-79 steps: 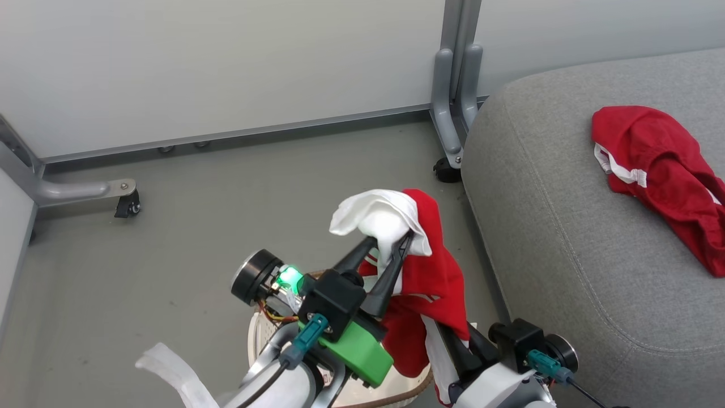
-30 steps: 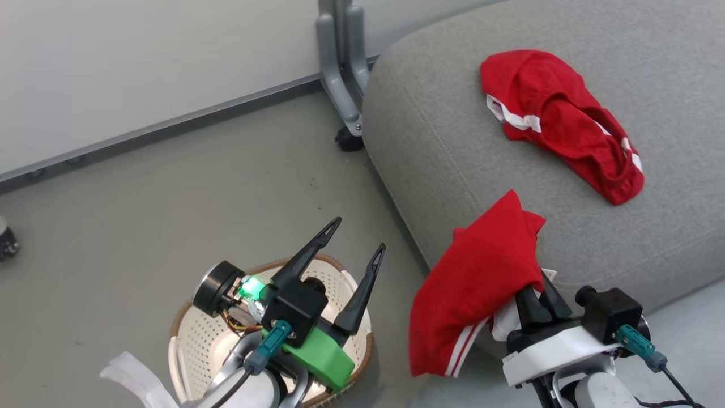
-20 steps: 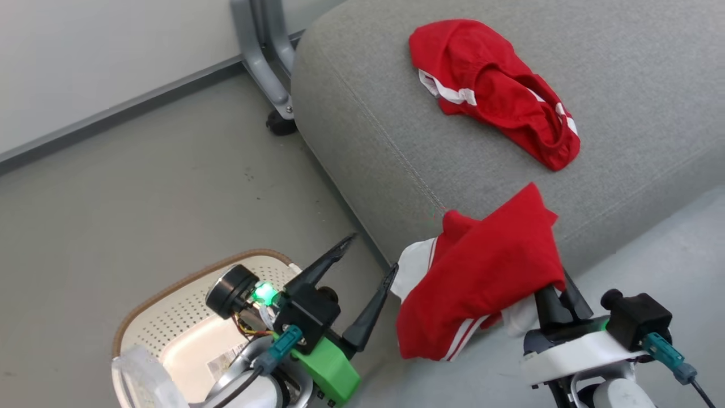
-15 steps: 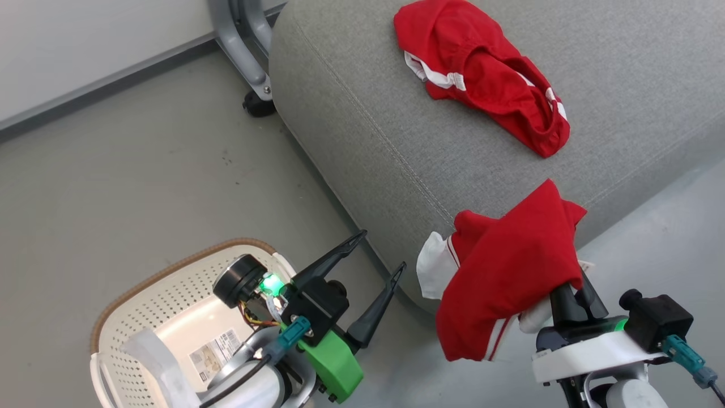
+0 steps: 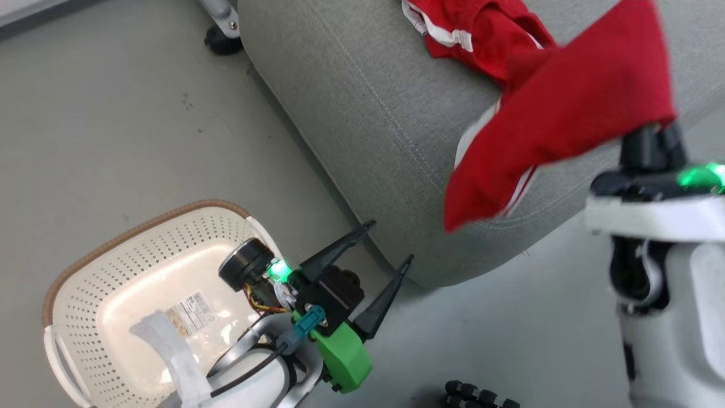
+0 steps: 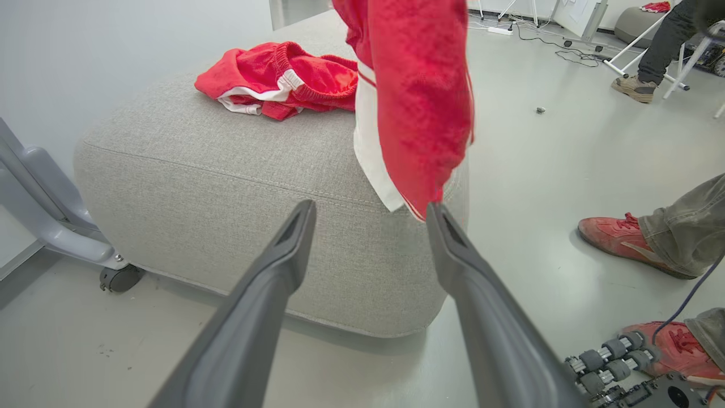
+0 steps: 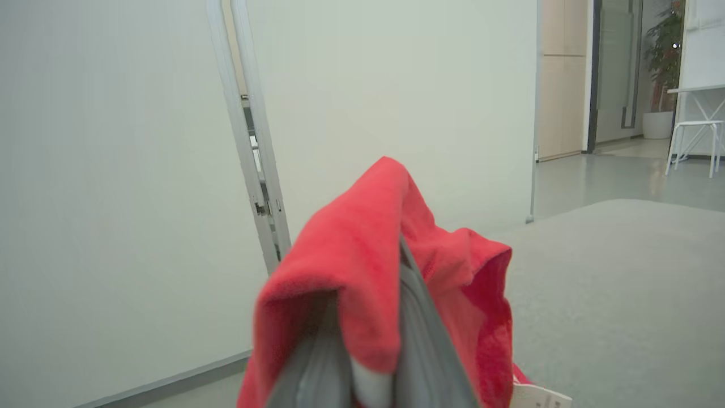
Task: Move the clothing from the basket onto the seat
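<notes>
Here, the right gripper (image 5: 650, 144) points upward on its raised pale forearm. Its two dark fingers are pressed close together, pinching a fold of a red garment (image 5: 566, 107). The cloth caps the fingertips and drapes away to the gripper's left. Its white-striped lower end hangs free in front of the seat (image 5: 362, 124), level with the cushion's rounded front edge; whether it brushes the fabric cannot be told. Beyond the gripper, a second garment (image 5: 481, 28) lies crumpled on top of the seat, well back from that edge, with bare grey upholstery all round it.

The left gripper (image 5: 389, 242) sits low on a bent arm, its fingers spread wide with nothing between them. Their tips aim at the seat's near corner and stop just short of it. Behind and below its wrist stands the basket (image 5: 170, 238), a label (image 5: 190, 310) on its bottom. Open floor (image 5: 113, 113) stretches to that gripper's left.
</notes>
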